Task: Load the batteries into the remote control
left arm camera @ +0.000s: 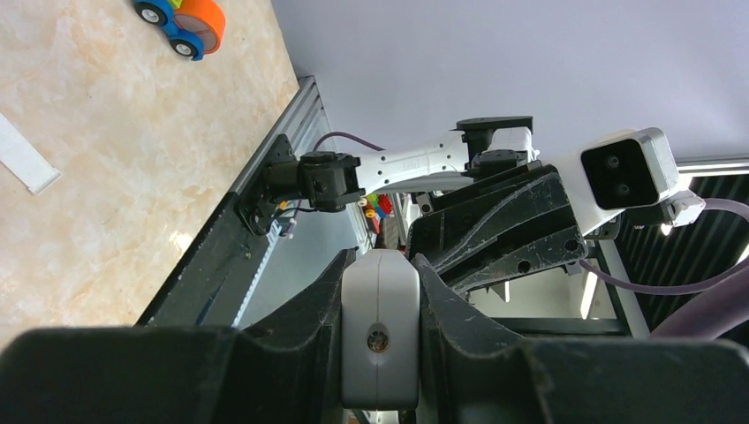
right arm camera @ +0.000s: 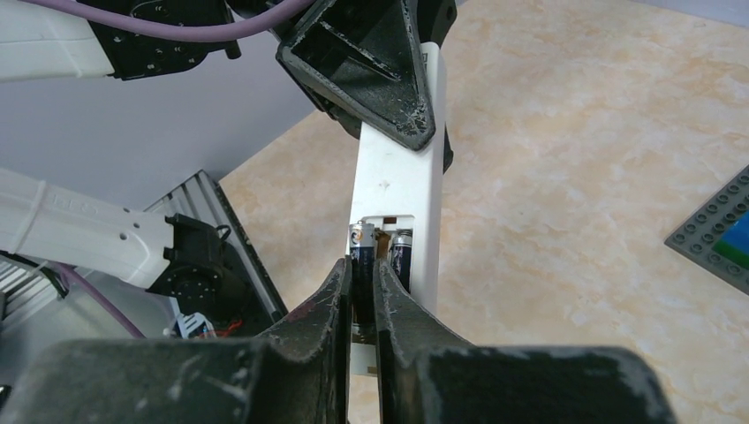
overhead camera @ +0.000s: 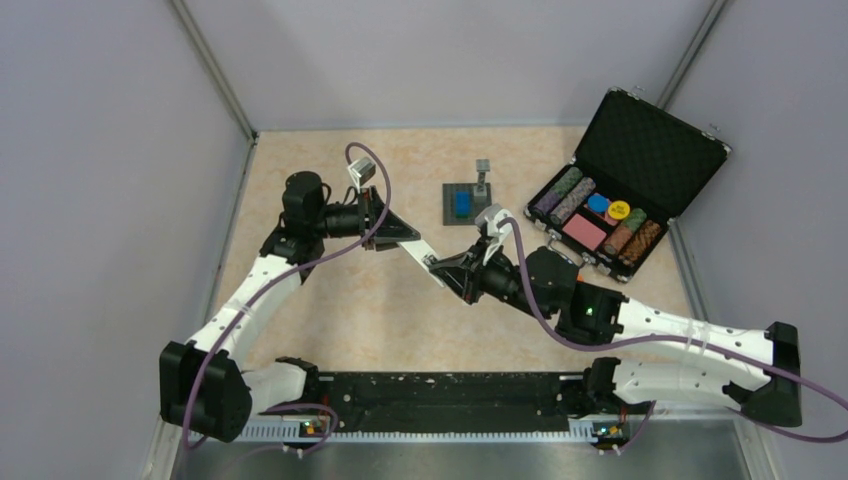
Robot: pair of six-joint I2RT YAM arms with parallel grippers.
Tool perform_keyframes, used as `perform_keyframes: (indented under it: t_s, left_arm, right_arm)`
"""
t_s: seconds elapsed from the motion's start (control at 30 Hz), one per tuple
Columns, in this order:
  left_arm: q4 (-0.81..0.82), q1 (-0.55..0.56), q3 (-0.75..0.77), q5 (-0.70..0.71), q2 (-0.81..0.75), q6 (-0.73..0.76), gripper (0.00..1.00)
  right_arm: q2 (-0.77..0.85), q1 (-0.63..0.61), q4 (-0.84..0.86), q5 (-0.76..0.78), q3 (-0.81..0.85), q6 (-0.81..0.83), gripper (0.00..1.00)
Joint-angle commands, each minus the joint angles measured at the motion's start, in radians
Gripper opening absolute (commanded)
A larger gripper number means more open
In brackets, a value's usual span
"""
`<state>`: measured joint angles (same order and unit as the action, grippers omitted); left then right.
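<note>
Nearest the right wrist camera, the right gripper (right arm camera: 362,267) is pinched almost shut on the first battery (right arm camera: 360,246), a dark slim cylinder lying in the open recess on the back of the remote control (right arm camera: 396,177). Just beside it in the same recess lies the second battery (right arm camera: 403,254), which looks seated, with no finger on it.

The remote is held up off the table (overhead camera: 330,300) – a white bar spanning the gap between the two arms. Farther along it, the left gripper (left arm camera: 382,262) is clamped across the bar's other end, bracing it (the left wrist camera shows that rounded end wedged between the fingers).

My judgement is that the job is nearly through: both batteries are in the compartment, one apparently home, the other gripped and perhaps not yet pressed flat. Left to do is letting go of it – and closing the recess, whose white cover lies on the table.

Beyond, well apart, sit a grey baseplate (overhead camera: 462,203) and an open chip case (overhead camera: 640,150).
</note>
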<state>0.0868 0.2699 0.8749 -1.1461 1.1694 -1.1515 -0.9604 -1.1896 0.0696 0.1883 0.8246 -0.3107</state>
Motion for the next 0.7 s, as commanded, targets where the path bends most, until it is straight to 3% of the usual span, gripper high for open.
perform_keyframes:
  t_s: [0.0, 0.27, 0.67]
  left_arm:
    - [0.113, 0.0, 0.004, -0.003, -0.036, -0.05, 0.0]
    - [0.022, 0.0, 0.009, 0.002, -0.05, 0.014, 0.0]
    - [-0.047, 0.001, 0.001, 0.011, -0.055, 0.078, 0.0]
  right_arm:
    - [0.011, -0.012, -0.024, -0.015, -0.009, -0.011, 0.12]
    - [-0.007, -0.012, -0.021, -0.004, 0.027, -0.044, 0.3]
    - [0.004, -0.013, -0.053, 0.048, 0.078, -0.13, 0.37]
